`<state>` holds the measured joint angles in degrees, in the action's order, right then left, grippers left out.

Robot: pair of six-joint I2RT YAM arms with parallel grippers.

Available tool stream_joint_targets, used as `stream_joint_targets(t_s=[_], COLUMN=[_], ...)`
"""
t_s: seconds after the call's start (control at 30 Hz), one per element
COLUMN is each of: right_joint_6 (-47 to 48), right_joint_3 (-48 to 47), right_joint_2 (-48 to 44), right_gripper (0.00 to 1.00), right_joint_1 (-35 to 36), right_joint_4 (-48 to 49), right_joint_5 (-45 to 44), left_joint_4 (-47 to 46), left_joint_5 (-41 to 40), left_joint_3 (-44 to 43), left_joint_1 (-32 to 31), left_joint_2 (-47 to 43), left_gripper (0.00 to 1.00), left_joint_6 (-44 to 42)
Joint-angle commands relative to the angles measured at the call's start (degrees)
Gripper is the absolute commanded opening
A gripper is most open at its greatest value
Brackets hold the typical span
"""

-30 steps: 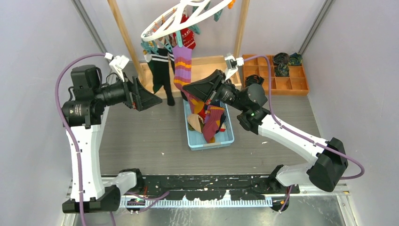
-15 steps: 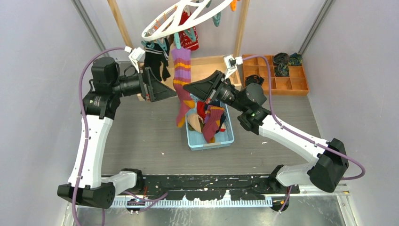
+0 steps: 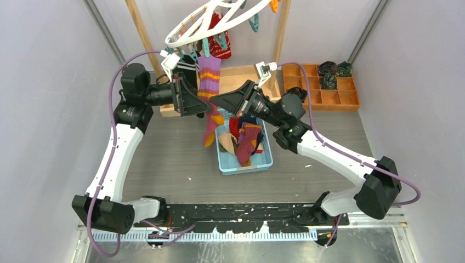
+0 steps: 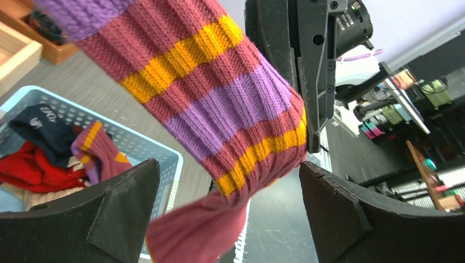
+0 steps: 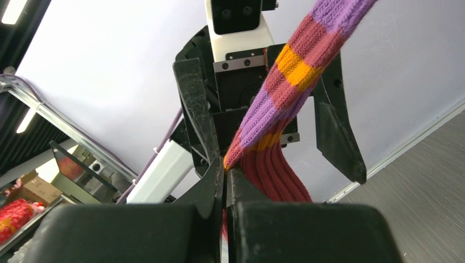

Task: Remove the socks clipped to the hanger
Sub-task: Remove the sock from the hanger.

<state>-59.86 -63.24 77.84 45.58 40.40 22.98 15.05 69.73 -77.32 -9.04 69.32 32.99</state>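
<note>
Arms: two on my screen, one each side of the striped sock point(image 3: 210, 90).
Left gripper point(image 3: 200, 105): fingers point(image 4: 82, 219) spread wide, one either side of the striped sock's lower half; I can't see either one pressing on it.
Right gripper point(image 5: 225, 175): fingers pressed together, pinching the edge of the striped sock just where purple gives way to maroon.
Hanger point(image 3: 214, 19): one white oval ring, tilted, high at the back between two wooden posts point(image 3: 143, 38).
Clips point(image 3: 253, 22): teal and orange, dangling under the ring; too bunched for me to count.
Socks on the hanger: I count three. The striped sock is in front, a red sock point(image 3: 220, 46) with white pattern behind it, and a dark sock point(image 3: 186, 64) with white bands to its left.
Striped sock: clipped at the top, bent toward the right gripper, its maroon foot hanging over the left rim of the basket point(image 3: 244, 167).
Basket: one, pale blue, on the table below the hanger, holding a heap of socks in red, navy, beige and maroon-striped; I can't tell how many.
Tray point(image 3: 340, 99): one wooden, divided, at the back right, with three rolled dark bundles in plain sight.
</note>
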Motion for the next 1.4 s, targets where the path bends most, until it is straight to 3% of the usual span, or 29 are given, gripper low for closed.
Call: stream_joint_targets(t_s=[0.0,0.1,0.2,0.27,0.3,0.37,0.4,0.5,0.63,1.07,1.37], right_joint_6=[-0.73,0.16,1.46,3.77,5.10,8.54,9.75,12.54,15.71,6.96,1.15], right_joint_3=[-3.14,-3.27,-4.19,-4.85,-5.13,-5.75,-6.06,-7.85,-11.33,-26.00,-21.73], right_joint_2=[-1.12,-1.84,-2.48,-3.40,-4.01,-5.09,-5.43,-5.25,-2.56,15.19,15.31], right_gripper=[0.01,0.01,0.01,0.01,0.01,0.12,0.20,0.49,0.61,0.68,0.68], right_joint_1=[0.25,-0.01,-0.25,-0.35,-0.32,-0.33,-0.33,-0.25,0.36,-0.31,-4.29], right_joint_4=[0.26,-1.84,-5.87,-10.15,-12.29,-16.37,-18.02,-21.83,-23.60,-8.48,-1.38], right_joint_5=[0.81,-0.60,-2.58,-5.19,-6.81,-10.27,-11.98,-16.08,-19.89,-15.77,-17.34], left_joint_4=[-10.00,-10.34,-10.39,-10.35,-10.03,-6.51,-4.07,0.11,3.75,5.65,7.71], left_joint_5=[6.36,8.48,9.07,8.22,7.28,4.67,3.49,0.09,-1.96,0.52,1.61], left_joint_3=[0.30,0.59,0.61,0.57,0.59,0.25,-0.05,-0.33,-1.43,-2.28,-3.76], left_joint_1=[-1.31,-1.54,-2.28,-2.57,-2.61,-2.59,-2.69,-3.00,-3.42,-4.23,-4.23], left_joint_2=[0.53,0.47,0.17,-0.11,-0.33,-1.06,-1.23,-1.98,-2.04,-3.55,-4.02], left_gripper=[0.97,0.90,0.73,0.54,0.39,0.14,0.10,0.03,0.00,0.00,0.00], left_joint_6=[3.17,3.24,3.73,4.49,4.68,2.72,1.80,-0.36,-1.47,0.96,0.50])
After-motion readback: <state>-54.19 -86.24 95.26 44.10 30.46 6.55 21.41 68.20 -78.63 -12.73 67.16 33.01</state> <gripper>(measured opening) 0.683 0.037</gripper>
